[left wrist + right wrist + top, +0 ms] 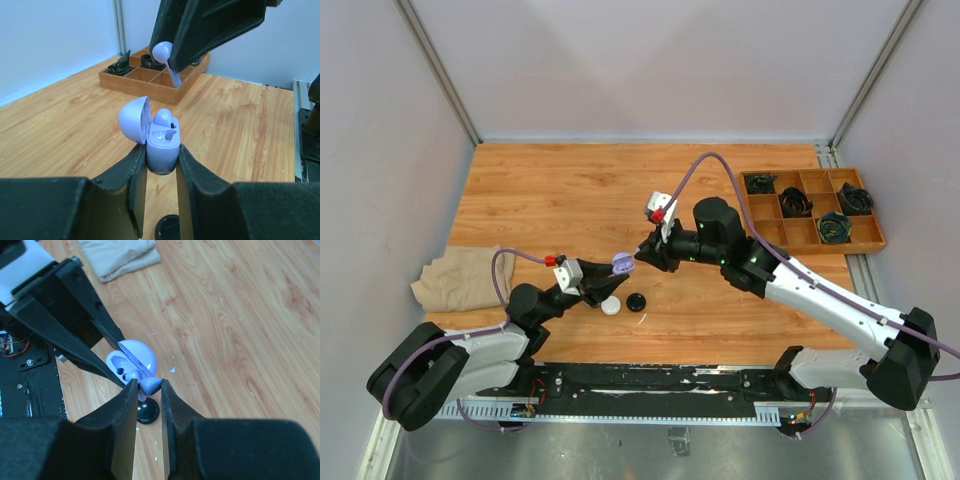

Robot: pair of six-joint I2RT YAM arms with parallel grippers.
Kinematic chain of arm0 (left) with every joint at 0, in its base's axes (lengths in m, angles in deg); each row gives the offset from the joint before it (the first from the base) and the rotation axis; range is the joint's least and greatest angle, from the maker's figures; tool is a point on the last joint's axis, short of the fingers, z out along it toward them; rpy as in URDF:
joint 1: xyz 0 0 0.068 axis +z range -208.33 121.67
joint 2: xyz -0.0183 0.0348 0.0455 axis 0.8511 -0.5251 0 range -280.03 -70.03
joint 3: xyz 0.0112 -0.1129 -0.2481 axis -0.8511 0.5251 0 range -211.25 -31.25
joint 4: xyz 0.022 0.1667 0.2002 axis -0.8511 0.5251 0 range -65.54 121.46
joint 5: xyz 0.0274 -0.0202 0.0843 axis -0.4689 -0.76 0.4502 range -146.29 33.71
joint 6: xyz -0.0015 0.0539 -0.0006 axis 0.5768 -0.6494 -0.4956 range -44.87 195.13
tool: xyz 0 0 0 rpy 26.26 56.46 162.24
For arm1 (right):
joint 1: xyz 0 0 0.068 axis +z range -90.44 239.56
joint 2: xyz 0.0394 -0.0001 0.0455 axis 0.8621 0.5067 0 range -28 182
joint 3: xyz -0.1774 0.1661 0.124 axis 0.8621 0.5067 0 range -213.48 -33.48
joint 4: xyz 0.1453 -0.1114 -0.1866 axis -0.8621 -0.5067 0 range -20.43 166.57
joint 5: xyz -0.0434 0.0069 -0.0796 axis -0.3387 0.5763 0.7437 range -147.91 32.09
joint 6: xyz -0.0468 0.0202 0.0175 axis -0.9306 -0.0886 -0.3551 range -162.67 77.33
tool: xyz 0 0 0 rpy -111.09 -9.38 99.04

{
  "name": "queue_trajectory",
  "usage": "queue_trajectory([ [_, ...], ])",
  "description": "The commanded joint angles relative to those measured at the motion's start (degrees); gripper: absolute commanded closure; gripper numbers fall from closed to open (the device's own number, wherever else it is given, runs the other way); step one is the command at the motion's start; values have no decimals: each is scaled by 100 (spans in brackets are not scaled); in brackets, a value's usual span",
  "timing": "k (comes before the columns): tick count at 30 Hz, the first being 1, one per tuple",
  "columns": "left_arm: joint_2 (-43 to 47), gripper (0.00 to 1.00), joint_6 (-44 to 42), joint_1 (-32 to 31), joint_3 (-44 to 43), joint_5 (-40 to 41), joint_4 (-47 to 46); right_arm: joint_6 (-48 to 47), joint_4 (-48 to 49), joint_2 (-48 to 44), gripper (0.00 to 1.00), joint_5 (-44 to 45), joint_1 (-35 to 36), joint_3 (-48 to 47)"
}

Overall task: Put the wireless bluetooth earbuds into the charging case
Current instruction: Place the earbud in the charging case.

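Observation:
My left gripper is shut on a lavender charging case, holding it up off the table with its lid swung open. One lavender earbud sits in the case; the well beside it is empty. My right gripper is shut on a second lavender earbud, which hangs stem down just above and behind the open case. From above, the case and the right gripper meet near the table's middle front. In the right wrist view the case lies just beyond the held earbud.
A white round case and a black round case lie on the wood below the grippers. A wooden tray with coiled black cables stands at the back right. A folded beige cloth lies at the left edge.

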Motion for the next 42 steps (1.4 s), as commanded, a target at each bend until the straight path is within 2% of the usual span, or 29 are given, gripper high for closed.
queue_trajectory([
  [1,-8,99,-91,14,61,-222,-427,-358,1055,-171,94,-279,285,352],
  [9,1,99,-49,14,70,-313,-476,-607,1954,-259,93,-483,506,812],
  [42,2,100,173,14,104,-325,-678,-631,2008,223,89,-851,596,944],
])
